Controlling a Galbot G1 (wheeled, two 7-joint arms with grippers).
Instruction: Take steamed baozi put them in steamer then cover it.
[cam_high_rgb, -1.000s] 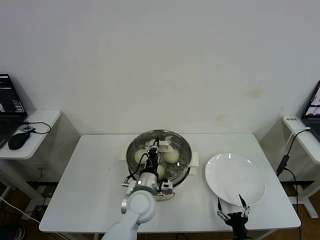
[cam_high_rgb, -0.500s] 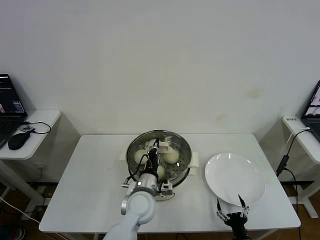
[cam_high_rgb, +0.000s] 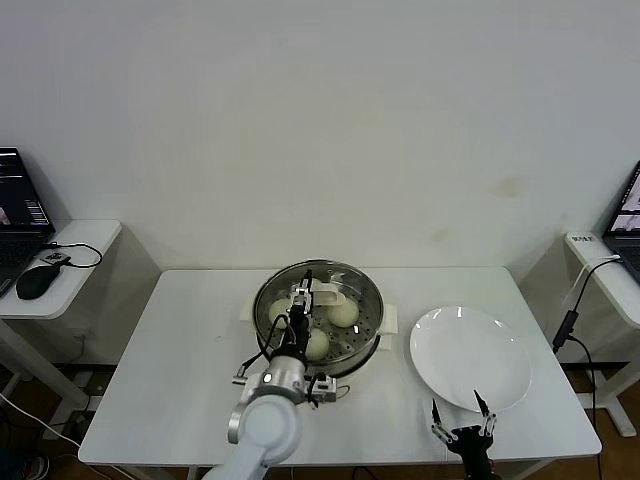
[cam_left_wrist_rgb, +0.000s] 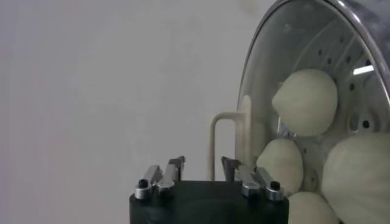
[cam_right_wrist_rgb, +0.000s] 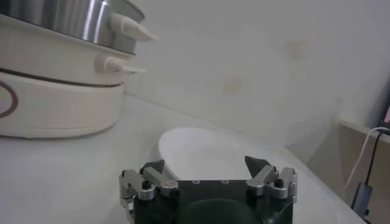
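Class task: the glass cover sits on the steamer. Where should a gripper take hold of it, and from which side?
Grip the cover by its cream oblong handle, which arches up at the centre. Come from straight above, jaws across the handle's narrow width; the glass dome is probably too smooth and wide to pinch.

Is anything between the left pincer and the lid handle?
Nothing visible. The left pincer is open, just off the cover's handle, with only bare air between them. The cover already sits on the steamer, over the baozi.
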